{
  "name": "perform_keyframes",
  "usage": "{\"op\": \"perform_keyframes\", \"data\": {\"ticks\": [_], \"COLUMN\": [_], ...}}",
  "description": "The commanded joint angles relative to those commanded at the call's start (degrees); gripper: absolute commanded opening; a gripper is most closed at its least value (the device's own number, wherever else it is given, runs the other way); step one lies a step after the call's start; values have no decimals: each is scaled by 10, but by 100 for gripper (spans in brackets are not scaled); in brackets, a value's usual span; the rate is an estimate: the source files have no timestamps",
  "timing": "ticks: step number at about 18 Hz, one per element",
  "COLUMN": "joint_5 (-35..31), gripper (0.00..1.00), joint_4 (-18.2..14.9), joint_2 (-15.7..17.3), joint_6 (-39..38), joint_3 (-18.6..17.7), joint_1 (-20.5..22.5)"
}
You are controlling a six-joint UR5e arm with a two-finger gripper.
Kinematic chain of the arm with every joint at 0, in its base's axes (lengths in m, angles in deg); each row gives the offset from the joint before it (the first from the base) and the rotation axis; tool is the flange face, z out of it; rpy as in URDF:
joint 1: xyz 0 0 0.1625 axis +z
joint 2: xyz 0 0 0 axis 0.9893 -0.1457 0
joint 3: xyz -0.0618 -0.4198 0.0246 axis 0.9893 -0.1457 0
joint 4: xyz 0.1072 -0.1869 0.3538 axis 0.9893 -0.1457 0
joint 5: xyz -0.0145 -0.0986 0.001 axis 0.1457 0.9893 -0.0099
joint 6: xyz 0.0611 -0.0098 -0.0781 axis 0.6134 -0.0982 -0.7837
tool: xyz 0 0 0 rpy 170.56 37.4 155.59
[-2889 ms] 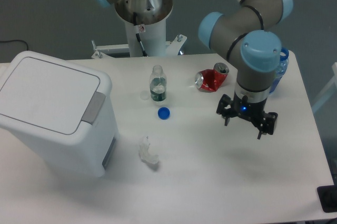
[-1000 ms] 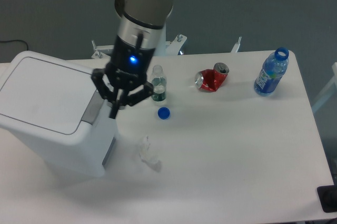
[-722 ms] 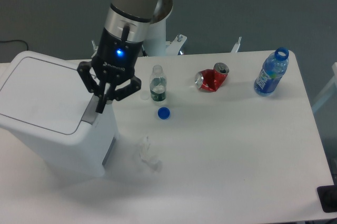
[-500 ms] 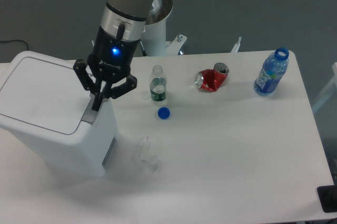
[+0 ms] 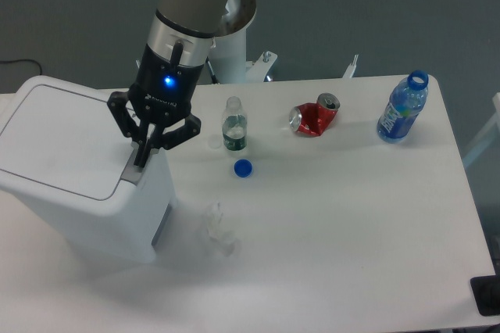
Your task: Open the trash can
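white tabletop [image 5: 351, 223] against a dark grey backdrop, and the biggest thing on it by a mile is the trash can [image 5: 70, 169], sitting at the left edge of the table with its flat lid down and closed. over it comes the arm [image 5: 187, 12], which three seconds ago was way out on the right side near the crushed can and has swept clean across; in the last second it has crept leftward, from just beside the bin's corner to right above the grey push tab [image 5: 134, 167]. the gripper [image 5: 142, 155] now points down at that tab, fingers drawn in close together with nothing between them, tips on or just above the tab, and contact is hard to call from this angle. since half a second ago it has barely shifted, so it looks to be settling for the press. lid hasn't moved, so the task isn't done yet; my read is a firm downward push on the tab is what's needed next. behind it, undisturbed all along: the blue bottle [image 5: 403, 106] far right, the crushed red can [image 5: 314, 116], the small clear bottle [image 5: 233, 124], a crumpled scrap of clear plastic [image 5: 219, 230] and, tiniest, the blue cap [image 5: 243, 167].
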Motion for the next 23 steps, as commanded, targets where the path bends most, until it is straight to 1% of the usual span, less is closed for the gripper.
{"op": "perform_keyframes", "data": {"ticks": [11, 12, 13, 14, 16, 17, 18, 19, 23], "joint_5": [0, 0, 0, 1, 1, 1, 1, 0, 0], "gripper": [14, 15, 18, 26, 61, 81, 96, 100, 100], "joint_4": [0, 1, 1, 1, 2, 2, 2, 2, 13], "joint_2": [-1, -1, 0, 1, 1, 1, 0, 0, -2], "joint_6": [2, 3, 4, 5, 6, 6, 8, 9, 10], "joint_3": [-1, 0, 0, 1, 6, 8, 11, 15, 18], "joint_1": [0, 0, 1, 1, 5, 7, 9, 12, 43]}}
